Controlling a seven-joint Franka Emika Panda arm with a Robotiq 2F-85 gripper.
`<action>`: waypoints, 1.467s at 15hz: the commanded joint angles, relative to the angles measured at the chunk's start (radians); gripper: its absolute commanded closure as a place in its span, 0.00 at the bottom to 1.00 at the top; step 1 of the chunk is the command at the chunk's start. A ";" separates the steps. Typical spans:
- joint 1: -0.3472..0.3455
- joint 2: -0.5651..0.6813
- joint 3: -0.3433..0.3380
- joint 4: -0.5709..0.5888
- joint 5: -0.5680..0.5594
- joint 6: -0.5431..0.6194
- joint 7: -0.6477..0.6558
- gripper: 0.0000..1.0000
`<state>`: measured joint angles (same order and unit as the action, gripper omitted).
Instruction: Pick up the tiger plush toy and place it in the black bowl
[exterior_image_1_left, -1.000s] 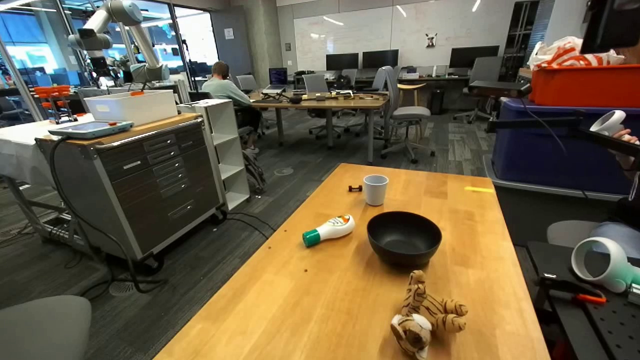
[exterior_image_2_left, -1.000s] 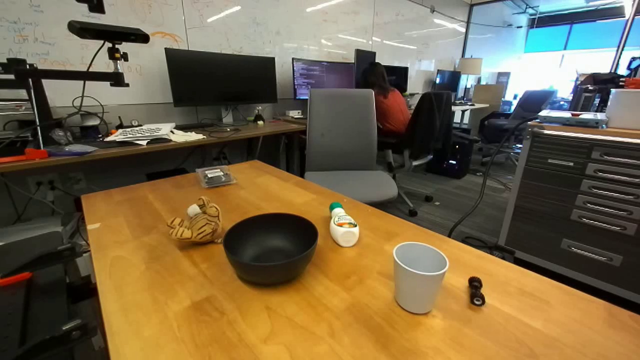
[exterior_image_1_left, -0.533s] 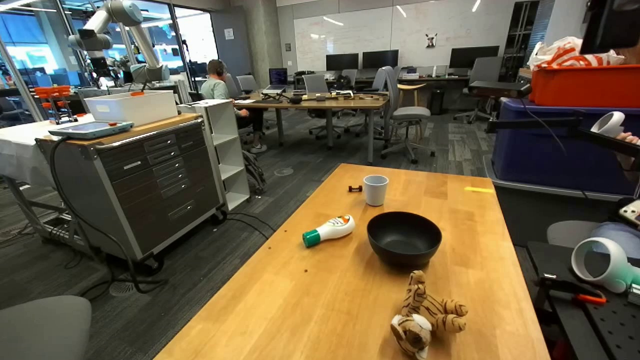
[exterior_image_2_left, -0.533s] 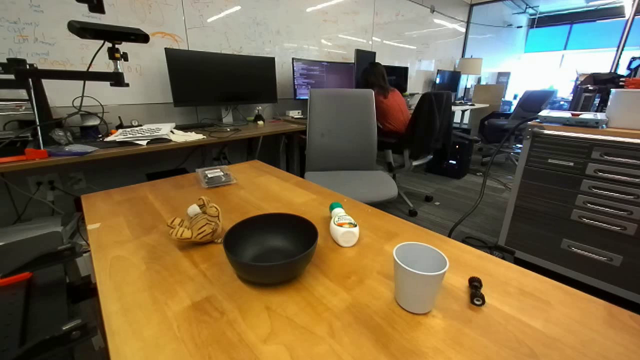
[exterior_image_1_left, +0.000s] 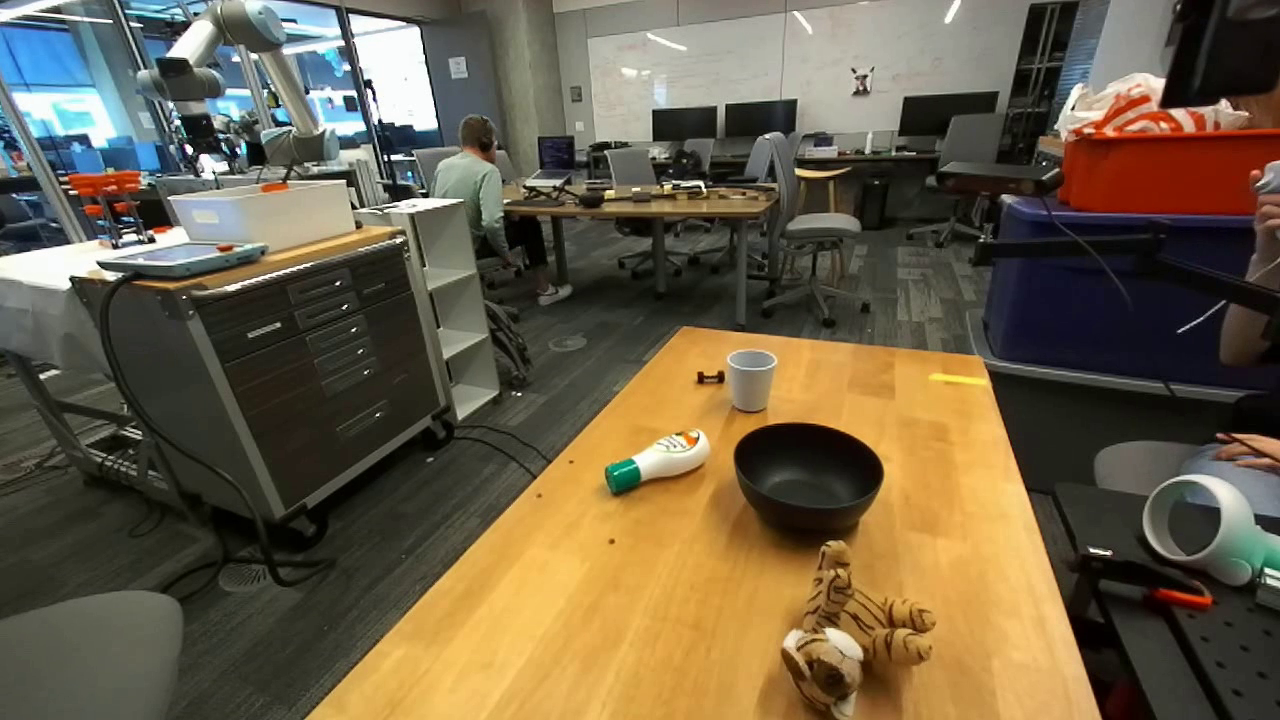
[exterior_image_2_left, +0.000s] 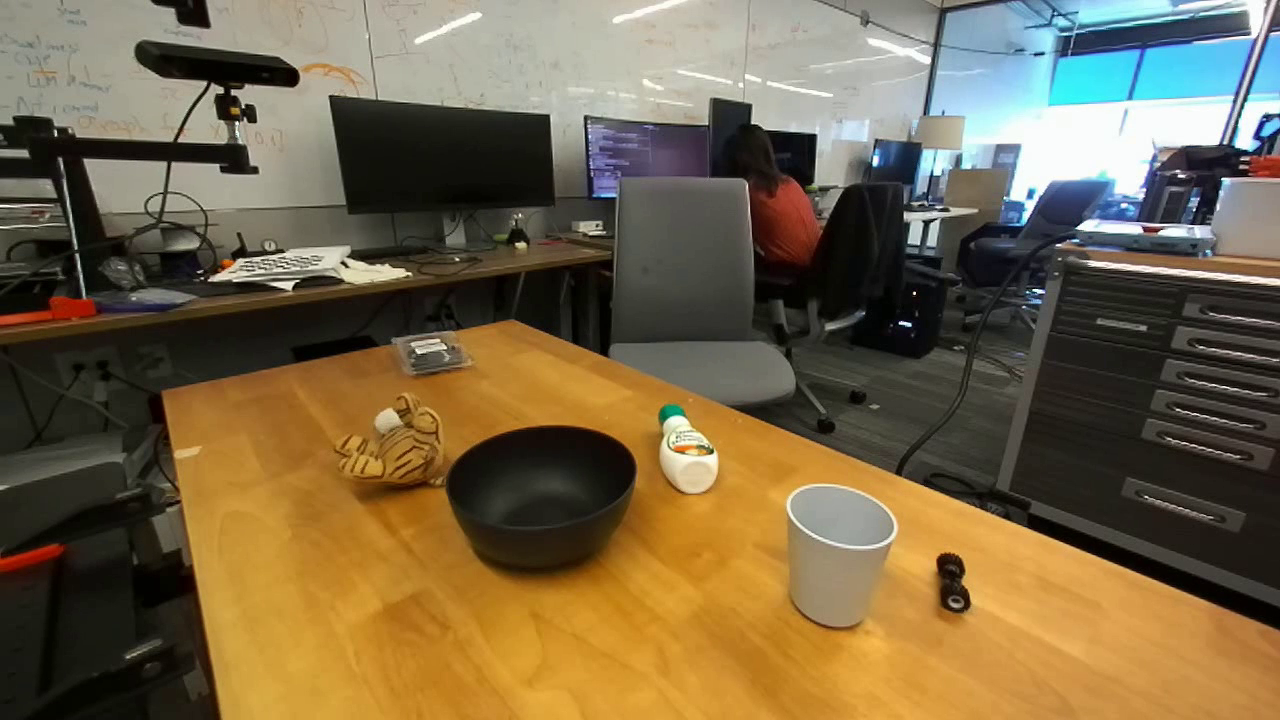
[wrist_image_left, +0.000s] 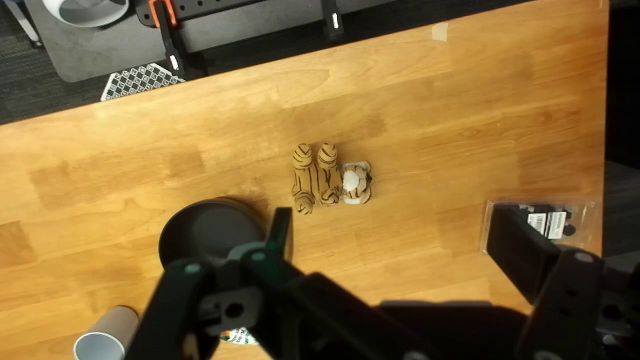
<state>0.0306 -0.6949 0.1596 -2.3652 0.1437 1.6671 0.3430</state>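
The tiger plush toy (exterior_image_1_left: 868, 630) lies on the wooden table close to the black bowl (exterior_image_1_left: 808, 505) in an exterior view. Both also show in an exterior view, the toy (exterior_image_2_left: 402, 455) left of the bowl (exterior_image_2_left: 540, 535). In the wrist view the toy (wrist_image_left: 317, 177) lies with its head to the right, up and right of the bowl (wrist_image_left: 200, 225). My gripper (wrist_image_left: 392, 222) is open and empty above the table, fingers wide apart. The toy shows beyond the fingertips, nearer the left finger, which covers part of the bowl. The gripper is at the top right corner of the first exterior view and out of the second.
A white bottle with a green cap (exterior_image_2_left: 688, 460) lies beside the bowl. A light grey cup (exterior_image_2_left: 838, 565) and a small black dumbbell-shaped part (exterior_image_2_left: 952, 583) stand farther along. A clear plastic package (wrist_image_left: 575, 225) lies near a table edge, partly behind the right finger.
The toy, bowl and other table objects have not moved. The seated person in the background has shifted, and a person's hands at the right edge have moved.
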 joint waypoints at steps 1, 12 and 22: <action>-0.004 0.001 0.003 0.003 0.001 -0.003 -0.002 0.00; -0.037 0.055 0.077 -0.104 -0.020 0.277 0.177 0.00; -0.044 0.279 0.084 -0.249 -0.117 0.473 0.260 0.00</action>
<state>-0.0027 -0.4851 0.2277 -2.6000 0.0590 2.0844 0.5574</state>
